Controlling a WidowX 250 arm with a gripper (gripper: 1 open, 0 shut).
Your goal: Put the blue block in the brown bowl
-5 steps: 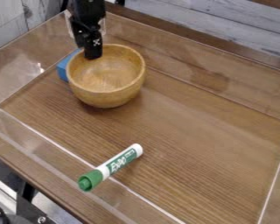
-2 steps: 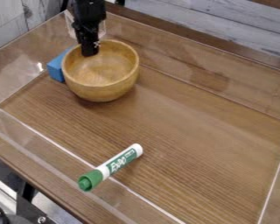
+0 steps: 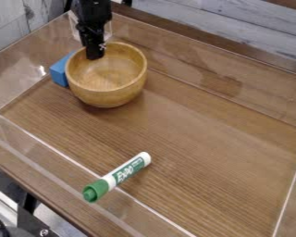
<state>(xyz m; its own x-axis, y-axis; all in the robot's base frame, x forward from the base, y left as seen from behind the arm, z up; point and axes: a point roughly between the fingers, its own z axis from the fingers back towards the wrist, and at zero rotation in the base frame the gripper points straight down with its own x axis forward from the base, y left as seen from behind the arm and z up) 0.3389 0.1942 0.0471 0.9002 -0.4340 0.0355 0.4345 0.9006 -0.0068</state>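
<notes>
Gripping the bowl [image 3: 106, 76] at its far rim, pincer [image 3: 92, 48] closed on the wall. Blue block [image 3: 60, 71] just beside the bowl, on its left in view, outside the rim and perhaps touching; marker [image 3: 117, 178] well apart, on the near side of the bowl. Worktop [image 3: 188, 139] beneath all three. Step in hand, as judged: shifting the bowl off the block. Best done with a firm, level hold, sliding slowly away from the block, then releasing fully before lifting clear, to avoid tipping.
</notes>
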